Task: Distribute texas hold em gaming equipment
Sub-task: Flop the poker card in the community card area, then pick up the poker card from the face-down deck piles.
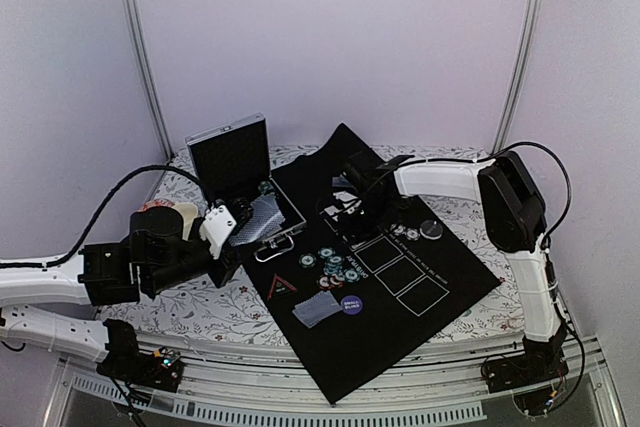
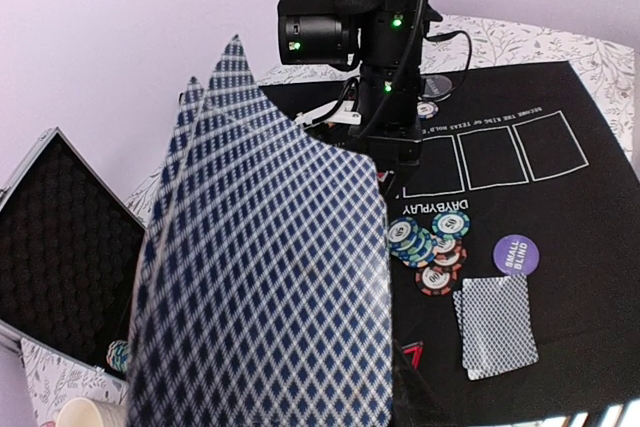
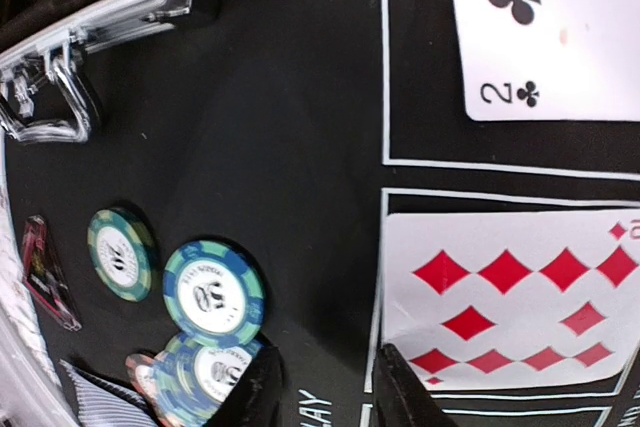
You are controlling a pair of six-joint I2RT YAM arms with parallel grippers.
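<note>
Top external: mat (image 1: 392, 332), black, printed with white rectangles. Case (image 1: 232, 159), silver, lid up, at the mat's left edge. Left gripper (image 1: 226, 226), by the case, clamped on card fan (image 2: 260, 287), backs toward its wrist camera. Right gripper (image 3: 330, 392), over the mat, fingers parted, holding nothing. Two of clubs (image 3: 560, 37) and diamonds card (image 3: 500, 297), face up, one per rectangle. Card stack (image 2: 495, 325), face down, just beside purple button (image 2: 516, 254). Chips (image 2: 430, 242), clustered near both. Triangle (image 1: 283, 285), near the mat's left edge.
</note>
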